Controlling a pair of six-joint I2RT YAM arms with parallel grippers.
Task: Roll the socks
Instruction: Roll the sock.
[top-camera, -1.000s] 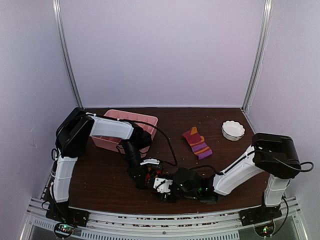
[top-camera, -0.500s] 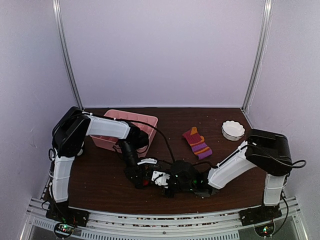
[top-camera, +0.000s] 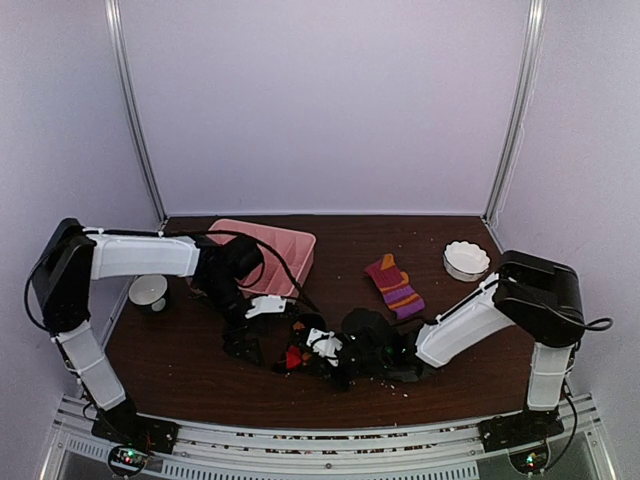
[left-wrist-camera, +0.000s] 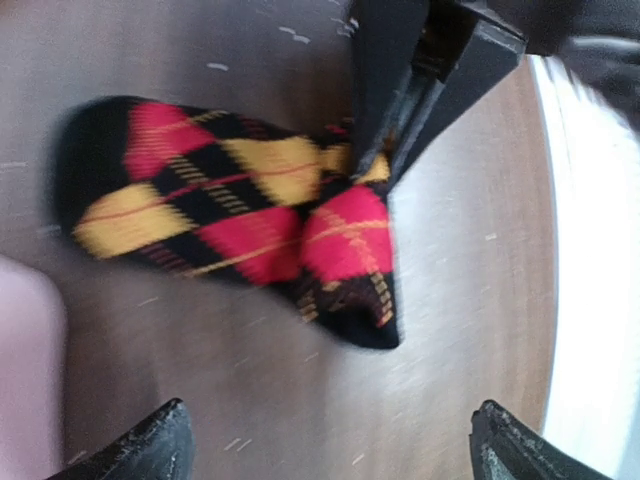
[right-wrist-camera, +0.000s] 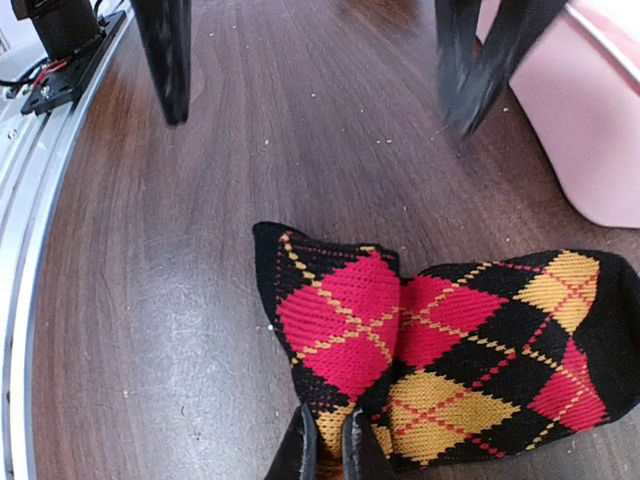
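Down by the near edge, the right gripper (right-wrist-camera: 330, 448) has both fingers pressed together on a yellow patch of the argyle sock (right-wrist-camera: 430, 340), pinching the knit. The right wrist view shows that plainly, while from above the spot is only a dark tangle with a fleck of red. The sock lies on the dark, wood-grained table (right-wrist-camera: 200, 250), soft knit in red and yellow diamonds on black, bunched where it is gripped. Just beside it the left gripper (left-wrist-camera: 330, 420) stands with its jaws spread wide, clear of the fabric. Its own camera catches the sock blurred, with the right arm's fingers (left-wrist-camera: 388, 85) reaching in from the top. A pale metal rail (right-wrist-camera: 25, 250) runs close along this side, so there is little room there. Further back, only the top view finds the striped sock (top-camera: 394, 286), purple and orange, lying alone with bare table around it, well apart from both grippers. The ribbed pink tray (top-camera: 272, 250) sits behind the left arm, a small white cup (top-camera: 148, 291) is at the left edge, and a scalloped white bowl (top-camera: 466, 260) is far right, under plain pale walls (top-camera: 320, 100).
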